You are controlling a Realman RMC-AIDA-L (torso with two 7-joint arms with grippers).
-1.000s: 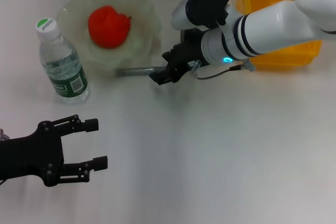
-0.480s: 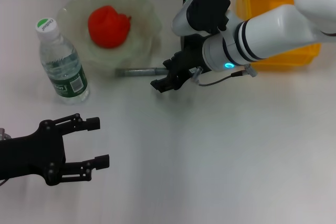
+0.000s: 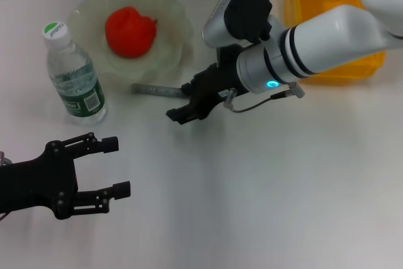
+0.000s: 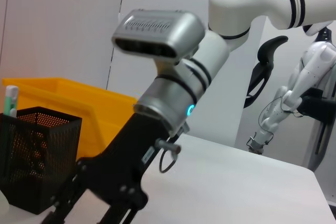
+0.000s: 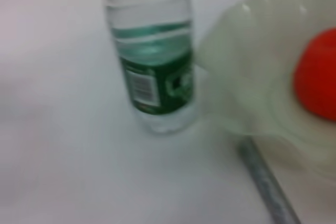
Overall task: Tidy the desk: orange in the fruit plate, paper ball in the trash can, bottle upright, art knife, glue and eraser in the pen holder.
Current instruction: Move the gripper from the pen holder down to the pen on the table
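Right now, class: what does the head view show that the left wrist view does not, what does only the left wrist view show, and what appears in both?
Only the head view shows the orange in the fruit plate, the upright bottle, the glue lying on the desk, and the open left gripper.

Only the left wrist view shows the pen holder clearly, with the art knife standing in it.

Both show the right gripper low over the desk and the trash can behind.
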